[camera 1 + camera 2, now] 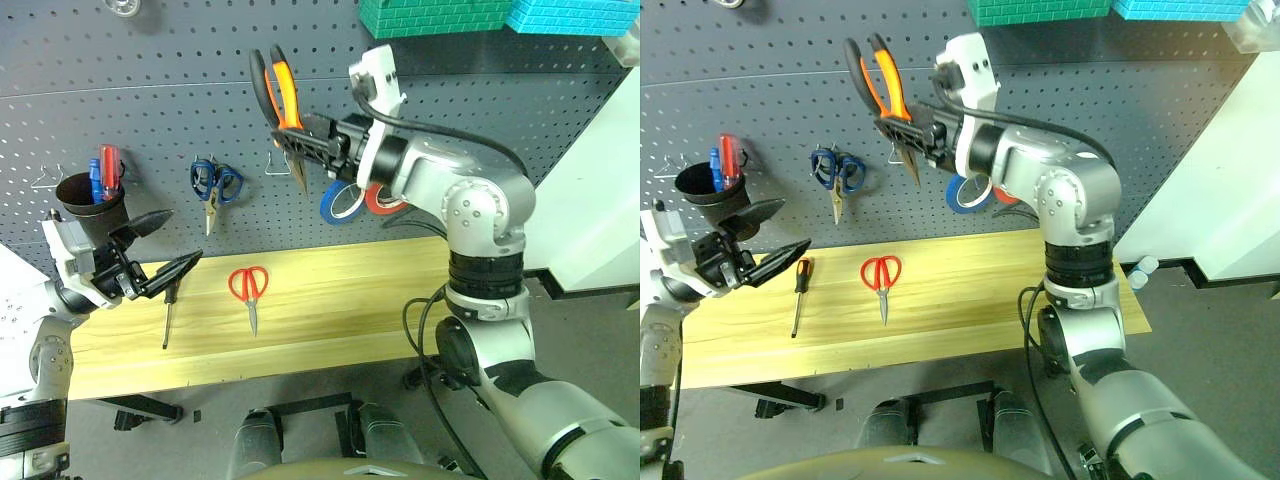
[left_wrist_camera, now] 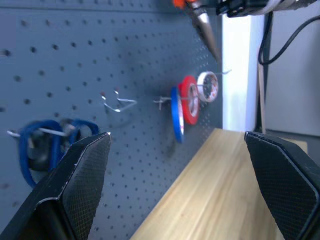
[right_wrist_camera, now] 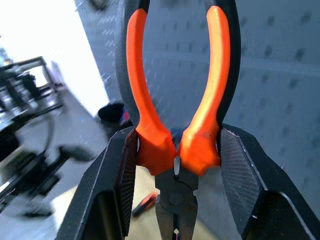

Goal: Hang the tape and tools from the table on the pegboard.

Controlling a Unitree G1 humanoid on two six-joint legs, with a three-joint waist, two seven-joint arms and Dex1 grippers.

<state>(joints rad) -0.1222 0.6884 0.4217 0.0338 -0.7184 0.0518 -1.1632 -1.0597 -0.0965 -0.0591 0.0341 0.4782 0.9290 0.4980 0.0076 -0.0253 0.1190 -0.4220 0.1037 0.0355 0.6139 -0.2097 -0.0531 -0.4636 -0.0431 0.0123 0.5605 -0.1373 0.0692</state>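
My right gripper [image 1: 297, 137] is shut on the orange-and-black pliers [image 1: 284, 90] just below their handles. It holds them upright, nose down, close in front of the dark grey pegboard [image 1: 180, 80], above a bare wire hook [image 1: 278, 166]. The right wrist view shows the pliers [image 3: 175, 125] pinched between both fingers. Red-handled scissors [image 1: 249, 286] and a slim screwdriver [image 1: 169, 312] lie on the wooden table [image 1: 350, 300]. My left gripper [image 1: 163, 245] is open over the table's left end, near the screwdriver. The cream-white tape [image 2: 207, 86] hangs on a hook beside the red roll [image 2: 190, 100] and blue roll [image 2: 176, 115].
Blue-handled scissors [image 1: 215, 185] hang on the board. A black cup [image 1: 93, 200] at the left holds red and blue screwdrivers. Another bare hook [image 1: 45, 180] sits beside it. Green [image 1: 435, 15] and teal [image 1: 570, 12] boxes stand above the board. A white surface [image 1: 590, 220] borders the right.
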